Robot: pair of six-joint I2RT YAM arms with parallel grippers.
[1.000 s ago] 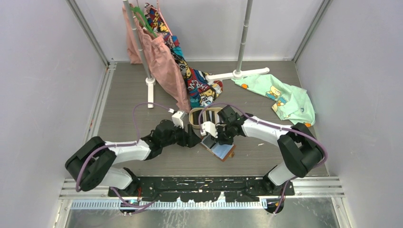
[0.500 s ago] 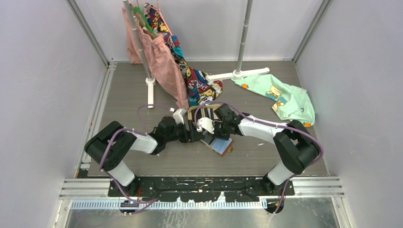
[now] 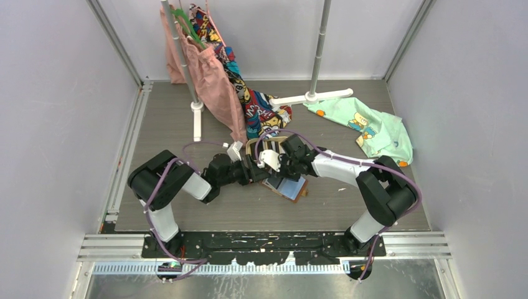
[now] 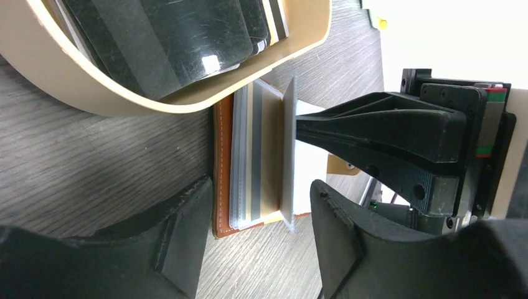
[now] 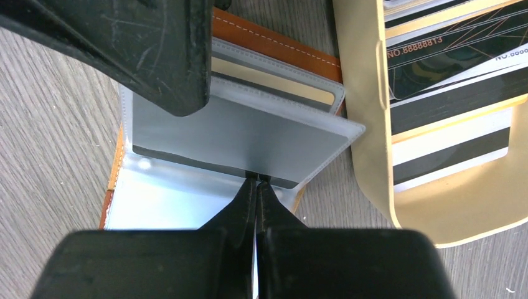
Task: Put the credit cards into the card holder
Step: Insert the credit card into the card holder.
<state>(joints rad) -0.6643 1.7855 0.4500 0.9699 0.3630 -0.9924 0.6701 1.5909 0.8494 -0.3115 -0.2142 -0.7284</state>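
The tan-brown card holder lies open on the table, with clear sleeves fanned up. My right gripper is shut on the edge of a grey credit card with a dark stripe. The card stands upright, its far part inside a clear sleeve of the holder. The same card shows edge-on in the left wrist view. My left gripper is open and straddles the holder's near end, one finger resting by the sleeves. More credit cards lie stacked in the oval tray.
The oval tan wooden tray touches the holder's far side, its rim right beside the held card. A clothes rack with hanging fabric stands behind. A green cloth lies at the back right.
My left arm has folded in and its gripper has shifted slightly beside the holder. My right gripper has shifted slightly forward with the grey card, now over the sleeves.
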